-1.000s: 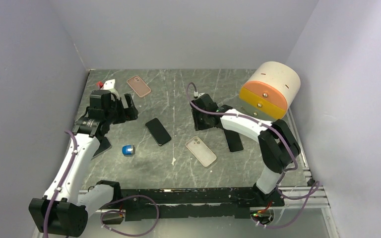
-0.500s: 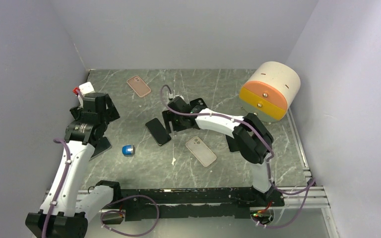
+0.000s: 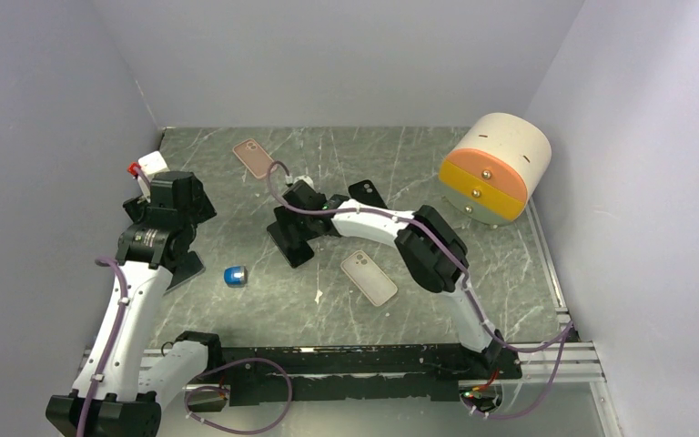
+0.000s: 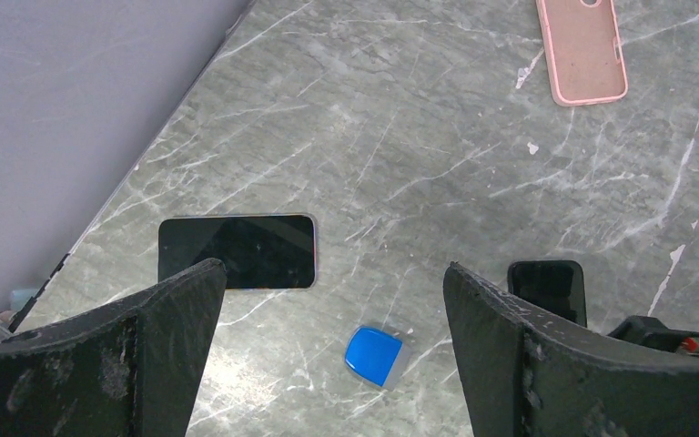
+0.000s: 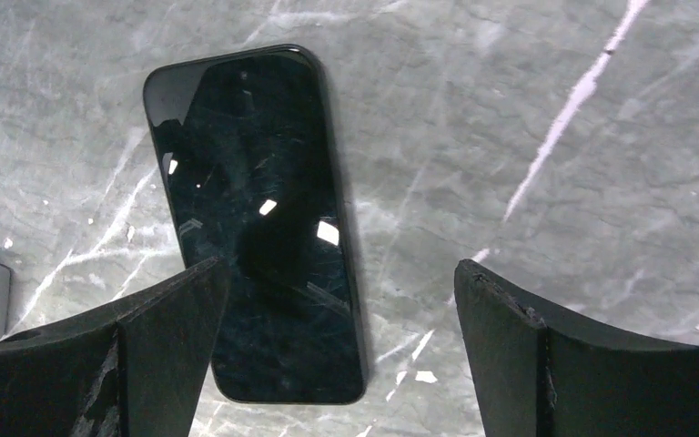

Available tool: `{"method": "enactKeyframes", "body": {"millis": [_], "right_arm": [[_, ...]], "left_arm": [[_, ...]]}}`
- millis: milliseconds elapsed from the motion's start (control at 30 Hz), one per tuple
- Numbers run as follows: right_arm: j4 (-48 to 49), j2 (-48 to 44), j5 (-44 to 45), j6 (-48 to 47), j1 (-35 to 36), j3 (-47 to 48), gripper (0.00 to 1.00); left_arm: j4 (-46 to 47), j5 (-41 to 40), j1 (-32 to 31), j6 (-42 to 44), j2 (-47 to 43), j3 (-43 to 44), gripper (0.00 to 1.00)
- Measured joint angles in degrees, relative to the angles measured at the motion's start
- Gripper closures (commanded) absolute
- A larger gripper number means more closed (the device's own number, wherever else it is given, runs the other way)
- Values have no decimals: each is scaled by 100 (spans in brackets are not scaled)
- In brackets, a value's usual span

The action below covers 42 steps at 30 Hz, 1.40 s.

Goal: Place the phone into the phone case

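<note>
Black and glossy, the phone (image 5: 255, 218) lies flat on the marble tabletop (image 5: 510, 91). My right gripper (image 5: 341, 282) hovers just above the phone, jaws spread wide, holding nothing. My left gripper (image 4: 332, 282) hangs well left of the phone, equally wide and empty. The pink case (image 3: 255, 157) lies beyond the phone, apart.

The black phone (image 3: 289, 242) lies flat on the table (image 3: 473, 291), glossy screen up, slanted, near the middle. 2 cases lie flat, apart from it: a pink case (image 3: 255, 157) farther back, a beige case (image 3: 369, 278) nearer, to its right.
</note>
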Motion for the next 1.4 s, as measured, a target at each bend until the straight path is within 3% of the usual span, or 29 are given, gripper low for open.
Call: {"method": "enactKeyframes", "body": {"millis": [333,900,1400], "right_arm": [[-299,514,90,-129,275,807,6],[-442,704,448,-251,420,1008,9],[-448,730,839,-304,492,990,25]], "left_arm": [[0,35,0,-20,0,0,5],[0,42,0,-22,0,0,5],[0,44,0,-39,0,0,5]]}}
